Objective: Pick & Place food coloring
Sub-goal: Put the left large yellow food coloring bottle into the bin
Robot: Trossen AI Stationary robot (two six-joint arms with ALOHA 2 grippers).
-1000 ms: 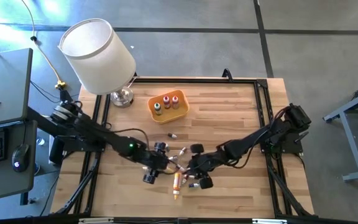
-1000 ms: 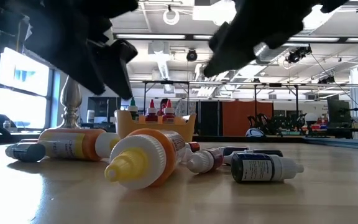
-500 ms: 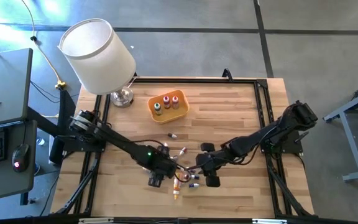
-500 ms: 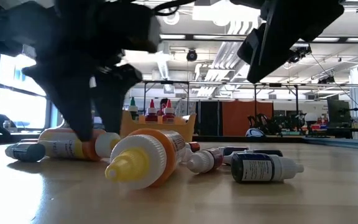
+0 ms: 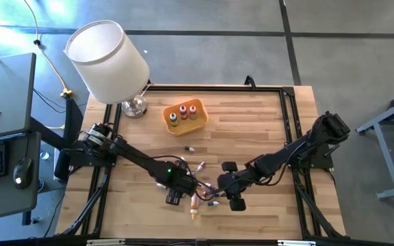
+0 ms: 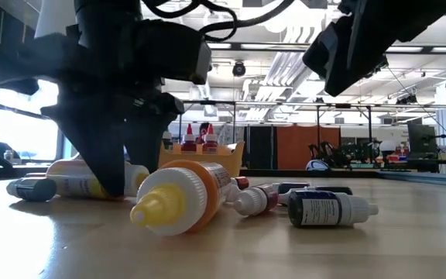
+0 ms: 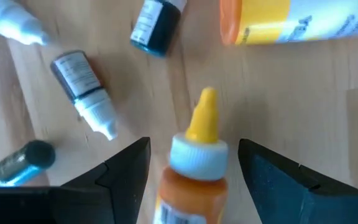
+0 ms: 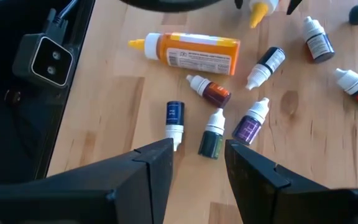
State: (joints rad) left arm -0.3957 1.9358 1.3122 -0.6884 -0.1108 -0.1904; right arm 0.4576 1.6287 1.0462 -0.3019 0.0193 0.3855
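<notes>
Orange-bodied, yellow-tipped food coloring bottle point(image 7: 194, 171) lay between the left gripper's point(image 7: 193, 162) spread, empty fingers, among scattered vials well short of the orange tray point(image 5: 184, 117). Light, smooth plastic, likely to roll: best pinched mid-body. The right gripper point(image 8: 196, 163) hovered nearby, parted and empty.

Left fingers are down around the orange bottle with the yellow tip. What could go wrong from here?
1. The left gripper straddles the orange bottle near its white collar; closing there, the fingers may slip toward the tapered tip and squirt the bottle out.
2. Small dropper bottles lie close by; a finger could knock them.
3. The right gripper hovers open nearby, so the arms could collide.
</notes>
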